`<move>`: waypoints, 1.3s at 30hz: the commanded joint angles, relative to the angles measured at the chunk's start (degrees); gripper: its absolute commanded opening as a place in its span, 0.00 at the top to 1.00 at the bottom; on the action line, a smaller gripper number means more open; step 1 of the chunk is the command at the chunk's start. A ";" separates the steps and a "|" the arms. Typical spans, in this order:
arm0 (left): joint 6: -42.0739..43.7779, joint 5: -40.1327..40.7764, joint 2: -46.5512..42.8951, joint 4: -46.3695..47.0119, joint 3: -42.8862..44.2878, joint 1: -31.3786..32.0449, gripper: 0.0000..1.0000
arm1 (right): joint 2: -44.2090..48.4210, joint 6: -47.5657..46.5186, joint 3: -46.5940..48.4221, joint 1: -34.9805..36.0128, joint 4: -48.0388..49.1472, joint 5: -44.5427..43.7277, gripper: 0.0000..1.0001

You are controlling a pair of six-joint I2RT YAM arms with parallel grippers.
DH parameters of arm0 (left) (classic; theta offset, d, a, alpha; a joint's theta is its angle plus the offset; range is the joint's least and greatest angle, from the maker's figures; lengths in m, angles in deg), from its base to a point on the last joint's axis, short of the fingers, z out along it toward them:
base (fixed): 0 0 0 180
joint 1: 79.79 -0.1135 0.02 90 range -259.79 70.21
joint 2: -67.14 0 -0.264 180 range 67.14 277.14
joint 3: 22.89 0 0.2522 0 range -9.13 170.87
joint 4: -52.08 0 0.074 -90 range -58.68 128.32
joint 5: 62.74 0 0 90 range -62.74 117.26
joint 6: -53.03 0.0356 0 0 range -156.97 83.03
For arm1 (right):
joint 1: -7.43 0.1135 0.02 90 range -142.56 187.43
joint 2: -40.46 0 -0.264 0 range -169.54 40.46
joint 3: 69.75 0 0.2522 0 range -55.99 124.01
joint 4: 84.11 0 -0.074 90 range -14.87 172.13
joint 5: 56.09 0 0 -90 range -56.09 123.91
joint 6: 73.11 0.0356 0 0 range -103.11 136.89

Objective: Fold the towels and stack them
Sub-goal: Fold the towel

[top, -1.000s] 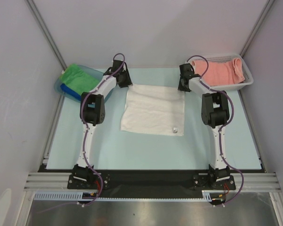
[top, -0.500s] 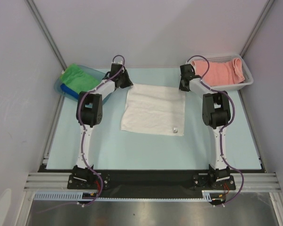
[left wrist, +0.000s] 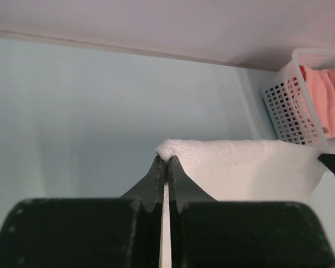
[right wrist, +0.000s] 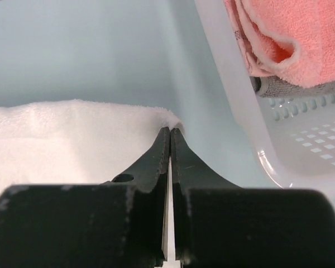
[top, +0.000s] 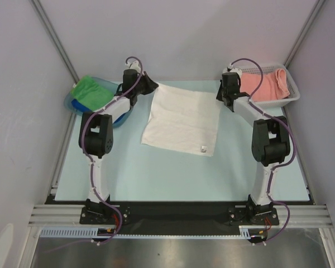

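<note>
A white towel (top: 181, 117) lies spread on the light blue table, its small tag (top: 202, 148) at the near right corner. My left gripper (top: 154, 86) is shut on the towel's far left corner (left wrist: 168, 148), and that corner is pinched between the fingertips. My right gripper (top: 220, 95) is shut on the far right corner (right wrist: 170, 118). Both held corners sit a little above the table. A green towel (top: 89, 91) lies over a blue one in the blue tray. A salmon pink towel (top: 265, 85) hangs in the white basket, with a grey towel (right wrist: 301, 86) under it.
The blue tray (top: 70, 104) stands at the far left, just behind my left arm. The white perforated basket (top: 293, 92) stands at the far right, close beside my right gripper (right wrist: 171, 129). Grey walls close in the back and both sides.
Both grippers have shut on the white towel's far corners. Both arms have risen, pulling the far edge taut and lifting it a little.
</note>
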 commanded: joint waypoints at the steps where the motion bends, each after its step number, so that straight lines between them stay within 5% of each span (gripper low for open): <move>1: -1.62 -1.32 -5.20 6.99 -4.84 -0.95 1.00 | 4.12 0.95 -3.76 -0.52 6.07 1.67 1.00; 17: -1.71 4.30 -18.56 11.57 -27.42 -1.30 1.00 | 18.79 8.25 -25.21 0.80 12.93 7.12 1.00; 39: -5.76 9.22 -31.40 12.01 -47.04 -1.22 1.00 | 34.97 11.59 -44.28 4.23 13.11 8.17 1.00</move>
